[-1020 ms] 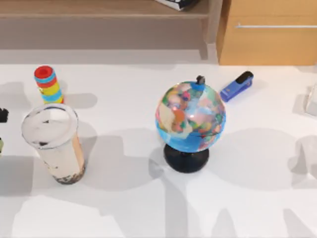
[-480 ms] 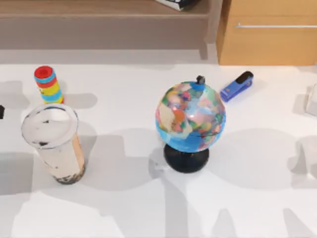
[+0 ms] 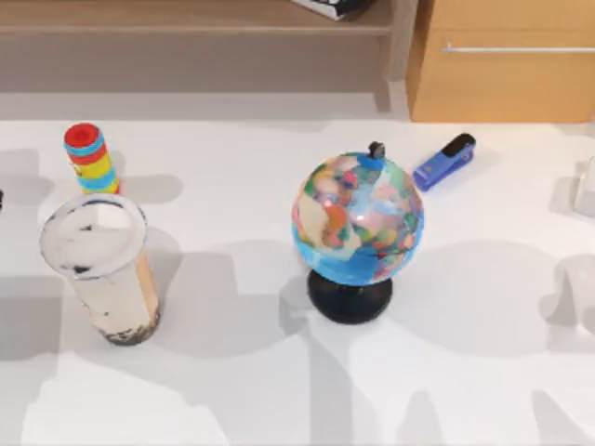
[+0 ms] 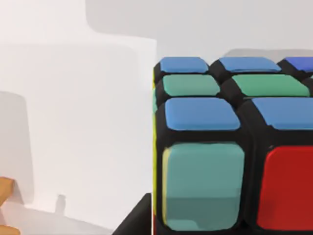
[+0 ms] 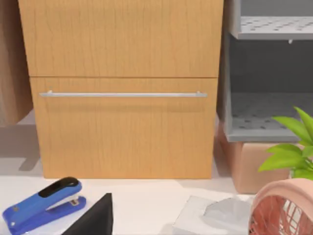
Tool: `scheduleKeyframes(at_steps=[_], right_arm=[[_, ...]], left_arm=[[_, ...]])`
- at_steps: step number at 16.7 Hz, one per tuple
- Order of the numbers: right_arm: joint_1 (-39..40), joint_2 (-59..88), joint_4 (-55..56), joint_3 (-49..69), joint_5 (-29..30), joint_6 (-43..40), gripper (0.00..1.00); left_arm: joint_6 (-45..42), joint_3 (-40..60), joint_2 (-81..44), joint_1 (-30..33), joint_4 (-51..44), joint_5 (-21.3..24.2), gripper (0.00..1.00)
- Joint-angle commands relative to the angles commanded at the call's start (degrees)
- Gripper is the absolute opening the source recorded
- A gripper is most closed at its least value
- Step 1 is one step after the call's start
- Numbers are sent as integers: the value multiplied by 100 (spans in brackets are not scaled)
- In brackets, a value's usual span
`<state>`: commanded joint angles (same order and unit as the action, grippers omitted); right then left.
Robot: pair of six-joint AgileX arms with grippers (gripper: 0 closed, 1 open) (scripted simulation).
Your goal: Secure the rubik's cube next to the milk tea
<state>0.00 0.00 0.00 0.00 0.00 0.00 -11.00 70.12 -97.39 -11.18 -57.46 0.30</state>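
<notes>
The rubik's cube (image 4: 230, 147) looms very close in the left wrist view, showing blue, green, teal and red tiles in a black grid. A dark piece of my left gripper (image 4: 134, 220) pokes in just beside its lower corner. The milk tea (image 3: 102, 269), a tall clear cup of beige drink with dark pearls at the bottom and a wide white top, stands upright at the table's left. In the right wrist view, a dark part of my right gripper (image 5: 95, 218) hangs near the blue stapler, off at the right side.
A globe (image 3: 358, 223) on a black base stands mid-table. The blue stapler (image 3: 444, 160) lies behind it, and a striped cylinder (image 3: 90, 158) stands behind the milk tea. A wooden drawer cabinet (image 3: 502, 65) runs along the back right. A tissue box (image 5: 210, 218) and pink fan (image 5: 288, 210) sit near the right arm.
The dark bit of my left gripper at the top view's left edge has slid further left, nearly out of that view. Objects on the table have not moved.
</notes>
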Motion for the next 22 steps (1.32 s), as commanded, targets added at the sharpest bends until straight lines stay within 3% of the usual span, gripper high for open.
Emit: scheduleKeyframes(at_steps=[12,22], right_arm=[[0,0,0,0,0,0,100],[0,0,0,0,0,0,100]], left_arm=[[42,-423,-264,185,145,32,0],[42,-423,-264,185,145,32,75]])
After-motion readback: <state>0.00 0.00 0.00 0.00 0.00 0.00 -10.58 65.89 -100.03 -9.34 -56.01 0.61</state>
